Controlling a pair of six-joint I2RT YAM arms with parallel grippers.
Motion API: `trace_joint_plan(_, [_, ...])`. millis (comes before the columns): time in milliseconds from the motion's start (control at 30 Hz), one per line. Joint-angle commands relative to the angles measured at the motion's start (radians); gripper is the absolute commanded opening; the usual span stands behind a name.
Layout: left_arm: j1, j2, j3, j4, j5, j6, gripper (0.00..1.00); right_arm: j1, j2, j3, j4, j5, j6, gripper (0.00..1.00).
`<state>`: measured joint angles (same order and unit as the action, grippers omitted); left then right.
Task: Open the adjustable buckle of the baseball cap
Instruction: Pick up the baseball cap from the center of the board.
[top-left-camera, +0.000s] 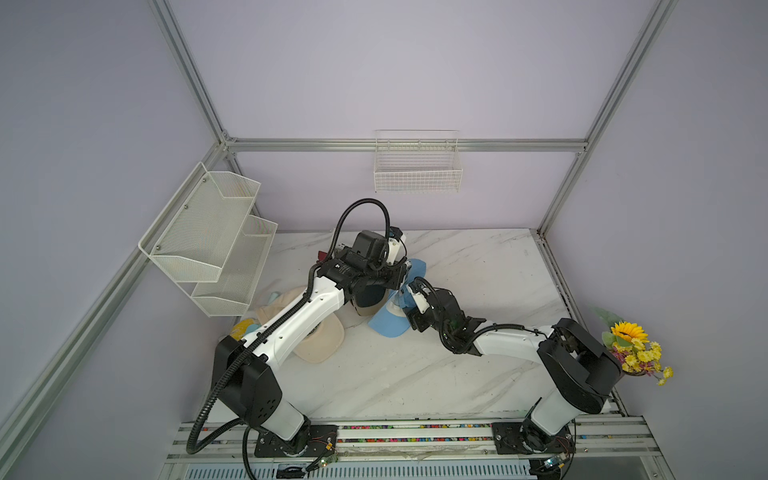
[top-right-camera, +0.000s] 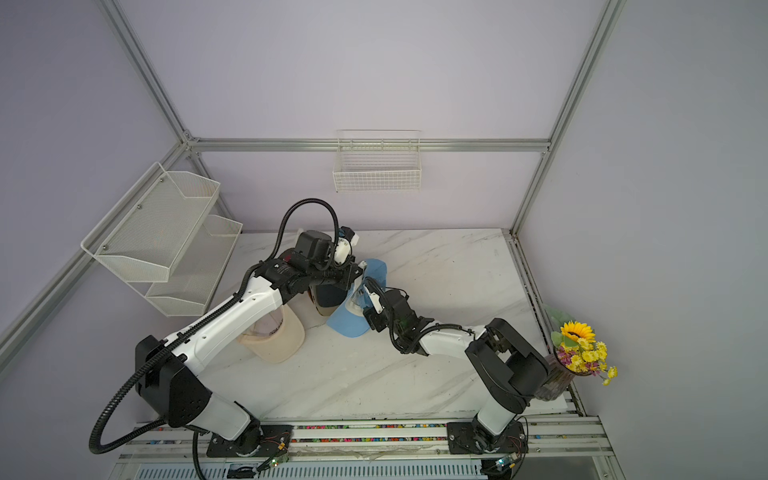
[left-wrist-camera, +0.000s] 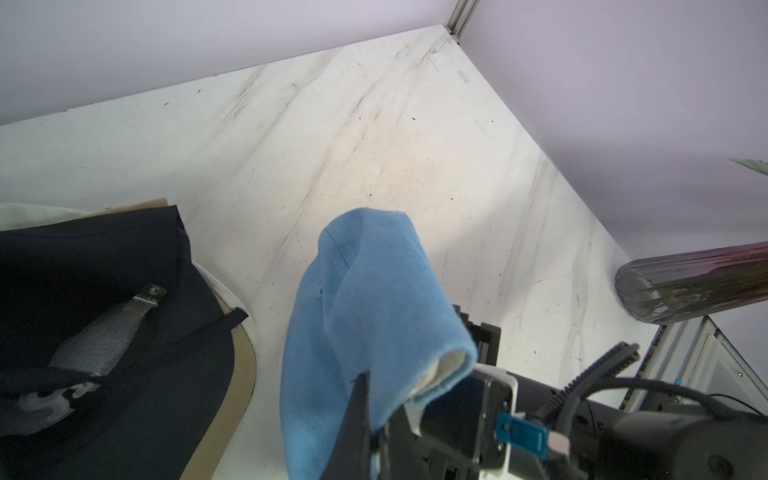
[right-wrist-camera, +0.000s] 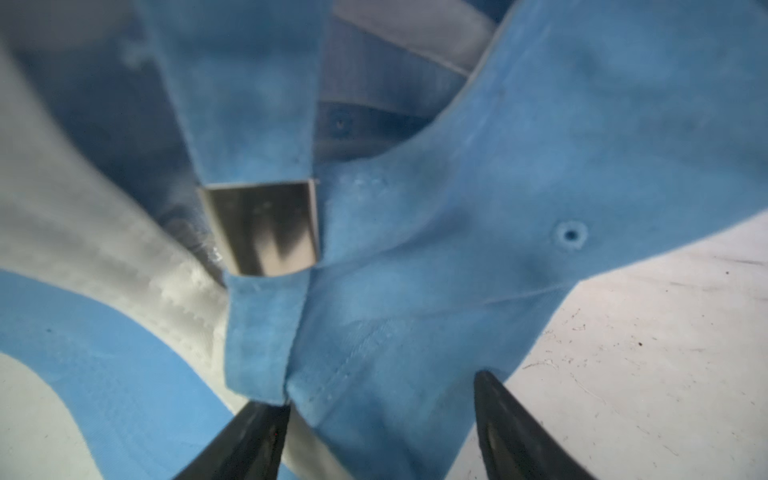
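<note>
We'd call this early-mid stage: prep done, the opening itself not yet.

Done so far, by our read: the blue cap (top-left-camera: 394, 326) sits mid-frame in both top views, one edge raised off the worktop (top-left-camera: 478, 270). The left fingers (left-wrist-camera: 359, 411), at bottom ctr of the left wrist view, are closed tight on a fold of its cloth, w/ the rest draped upward in frame.

In the right wrist view the back of the cap fills the frame. The metal buckle (right-wrist-camera: 262, 228) is left of ctr w/ the strap (right-wrist-camera: 257, 332) running through it above and below, so it looks shut to us.

The right fingers (right-wrist-camera: 511, 428) stand wide apart at the bottom edge of that view, gripping nothing. One tip is right at the strap's lower end and the other is out over the cap's back panel.

Left to do, we reckon: get the right fingers onto the buckle flap or strap, lift or pull, and free the strap.

A dark cap (left-wrist-camera: 104, 270) and a beige cap (top-left-camera: 320, 340) lie nearby, not involved.
</note>
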<state>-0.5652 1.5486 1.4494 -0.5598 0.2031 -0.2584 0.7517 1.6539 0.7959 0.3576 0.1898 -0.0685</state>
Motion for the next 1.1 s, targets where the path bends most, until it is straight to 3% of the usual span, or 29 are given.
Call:
trace_joint_plan(0, [-0.002,-0.035,0.056,0.026,0.041,-0.030,0.00,0.005,0.028,-0.007,0.074,0.113,0.000,0.71])
trace_joint_plan(233, [-0.002,-0.071,0.024,0.026,0.051,-0.032,0.00,0.005,0.025,0.002,0.137,0.260,0.005,0.64])
trace_joint_plan(333, [-0.001,-0.082,0.013,0.022,0.047,-0.029,0.00,0.005,0.010,-0.013,0.192,0.286,0.001,0.56])
trace_joint_plan(400, [0.000,-0.090,0.008,0.018,0.050,-0.027,0.00,0.006,-0.001,-0.021,0.221,0.296,-0.014,0.40])
trace_joint_plan(467, [0.001,-0.095,0.002,0.020,0.065,-0.030,0.00,0.005,-0.013,-0.027,0.252,0.307,-0.038,0.08])
trace_joint_plan(500, [0.001,-0.098,-0.002,0.023,0.087,-0.034,0.00,0.005,-0.021,-0.033,0.278,0.321,-0.054,0.00])
trace_joint_plan(1033, [0.019,-0.180,-0.114,0.027,0.064,-0.034,0.00,-0.021,-0.358,-0.125,0.384,0.207,-0.134,0.00])
trace_joint_plan(1067, [0.019,-0.180,-0.119,0.025,0.064,-0.031,0.09,-0.022,-0.378,-0.128,0.383,0.187,-0.126,0.00])
